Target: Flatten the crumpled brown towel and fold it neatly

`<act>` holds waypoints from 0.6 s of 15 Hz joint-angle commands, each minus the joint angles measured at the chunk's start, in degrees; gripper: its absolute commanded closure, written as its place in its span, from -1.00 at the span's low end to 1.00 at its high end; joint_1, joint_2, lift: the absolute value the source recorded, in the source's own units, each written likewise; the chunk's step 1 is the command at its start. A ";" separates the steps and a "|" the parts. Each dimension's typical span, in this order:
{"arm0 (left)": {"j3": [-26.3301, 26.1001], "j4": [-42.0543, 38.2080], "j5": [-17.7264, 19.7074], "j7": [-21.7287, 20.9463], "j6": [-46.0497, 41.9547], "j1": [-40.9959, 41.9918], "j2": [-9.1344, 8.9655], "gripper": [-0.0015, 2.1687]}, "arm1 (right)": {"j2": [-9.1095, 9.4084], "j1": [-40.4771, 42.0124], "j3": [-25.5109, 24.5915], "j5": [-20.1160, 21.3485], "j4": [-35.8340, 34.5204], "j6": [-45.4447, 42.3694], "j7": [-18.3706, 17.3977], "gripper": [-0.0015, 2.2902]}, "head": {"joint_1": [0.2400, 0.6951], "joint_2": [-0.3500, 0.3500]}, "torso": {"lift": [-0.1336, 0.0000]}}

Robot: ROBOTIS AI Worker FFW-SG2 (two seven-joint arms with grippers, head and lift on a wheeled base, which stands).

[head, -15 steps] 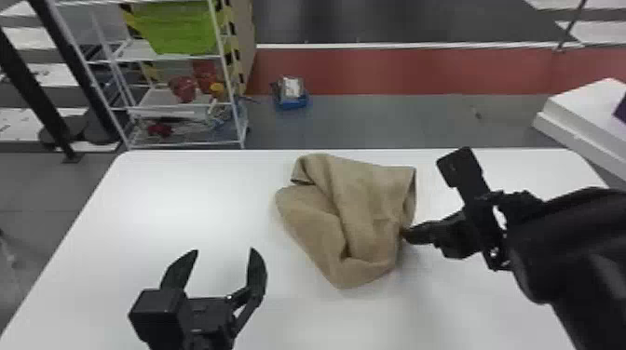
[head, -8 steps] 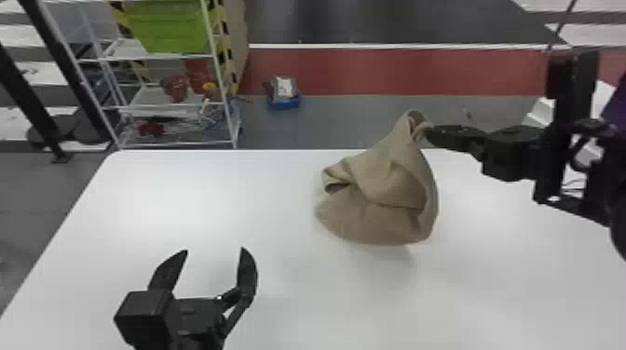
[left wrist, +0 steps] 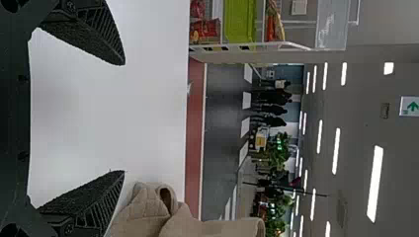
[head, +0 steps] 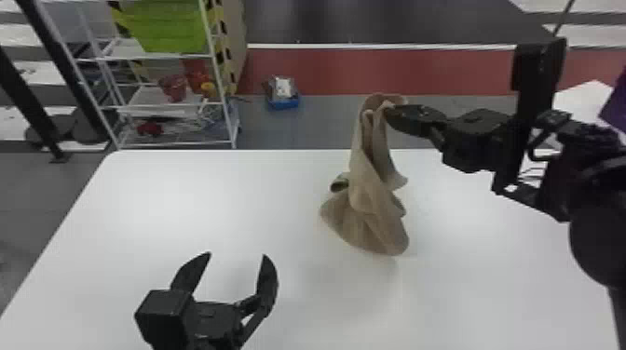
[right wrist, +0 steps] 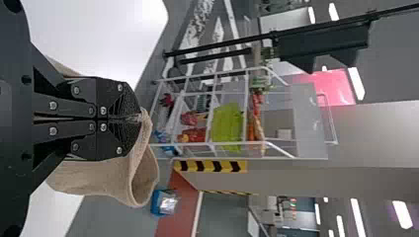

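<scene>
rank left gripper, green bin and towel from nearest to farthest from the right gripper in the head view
1. towel, pinched in the right gripper
2. left gripper, over the table's left side
3. green bin, far left on the rack

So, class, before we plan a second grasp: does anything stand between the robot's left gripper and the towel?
Nothing visible does. Between the left gripper and the towel lies only white tabletop. The right gripper pinches the towel's top from the right, outside that gap.
</scene>
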 commanded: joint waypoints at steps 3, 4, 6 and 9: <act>-0.03 0.10 -0.01 0.09 0.03 -0.14 0.01 -0.91 | 1.79 2.14 -0.53 -2.93 0.53 -10.33 -0.15 0.03 | 1.00 0.17 | -0.85; -0.03 0.10 -0.01 0.09 0.03 -0.14 -0.08 -0.91 | 3.81 2.05 -4.39 -9.52 0.89 -13.15 -1.03 0.03 | 1.00 0.18 | -0.85; -0.03 -0.08 -0.01 0.17 0.03 0.03 0.01 -0.91 | 2.75 1.88 -6.41 -9.34 0.53 -9.63 -0.24 0.03 | 1.00 0.16 | -0.85; 0.06 0.01 -0.01 0.35 -0.14 0.12 0.01 -0.91 | 1.88 2.14 -13.97 -11.63 -0.26 -5.94 1.43 0.03 | 1.00 0.06 | -0.85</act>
